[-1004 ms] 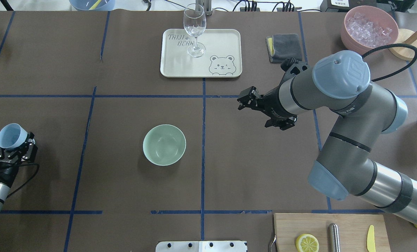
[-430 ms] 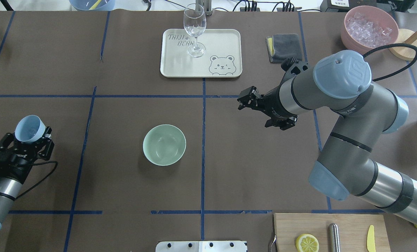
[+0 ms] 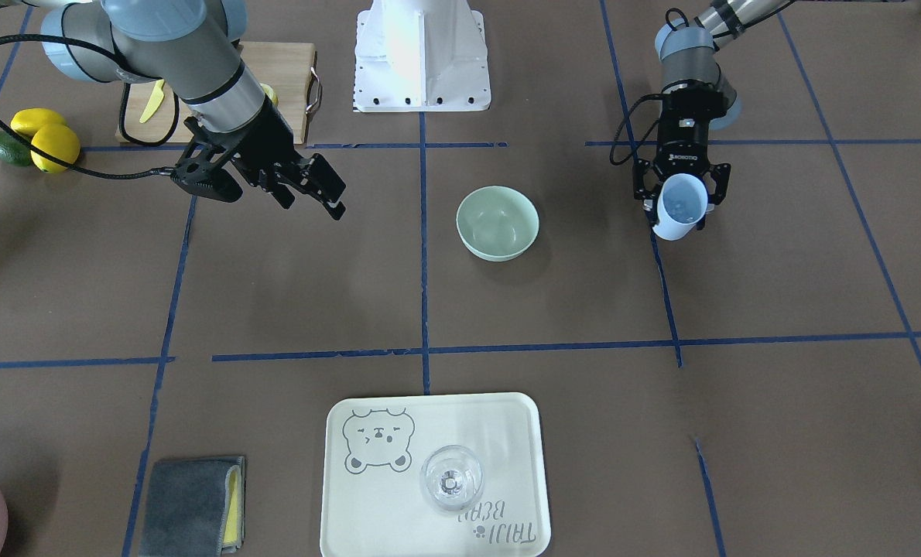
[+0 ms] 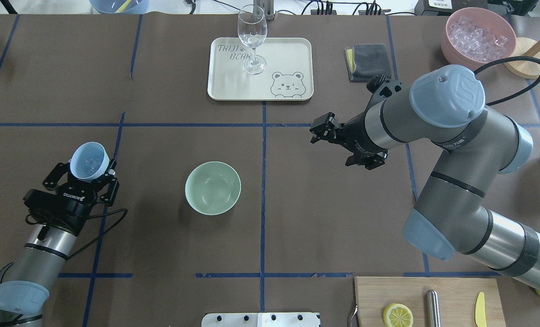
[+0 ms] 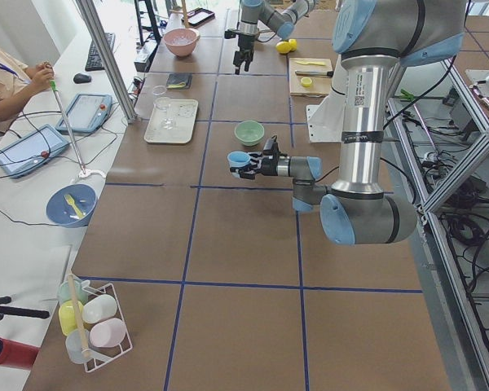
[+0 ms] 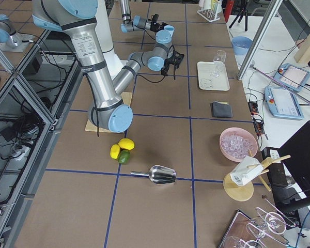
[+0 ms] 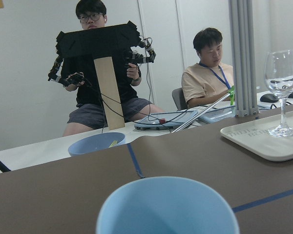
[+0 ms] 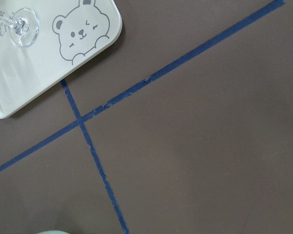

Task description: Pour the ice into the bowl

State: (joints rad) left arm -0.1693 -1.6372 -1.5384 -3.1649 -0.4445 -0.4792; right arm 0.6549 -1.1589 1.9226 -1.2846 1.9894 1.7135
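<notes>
Ice (image 4: 89, 161): I make out a few small clear cubes at the bottom of the light blue cup (image 4: 88, 167), on the left side of the bench (image 4: 324, 218).
Cup: it sits mouth up, raised off the bench, left of the bowl and well apart from it, beside a blue tape line.
Bowl (image 4: 213, 188): pale mint green, standing upright on the bench just left of the centre tape line.
Left tool (image 4: 85, 175): I see its fingers clamped on the cup from both sides, the arm reaching in from the near left corner.
Right tool (image 4: 320, 129): the fingers look apart to me, gripping nothing. It hangs over the bench to the right of the centre line, farther away than the bowl and pointing left.
Tray (image 4: 292, 50): cream with a bear print, at the far middle, carrying an upright wine glass (image 4: 252, 34).
Grey cloth (image 4: 370, 61): folded, just right of the tray.
Pink container (image 4: 451, 43): at the far right corner, heaped with ice.
Cutting board (image 4: 456, 295): at the near right edge, with a lemon half (image 4: 397, 315) on it.
</notes>
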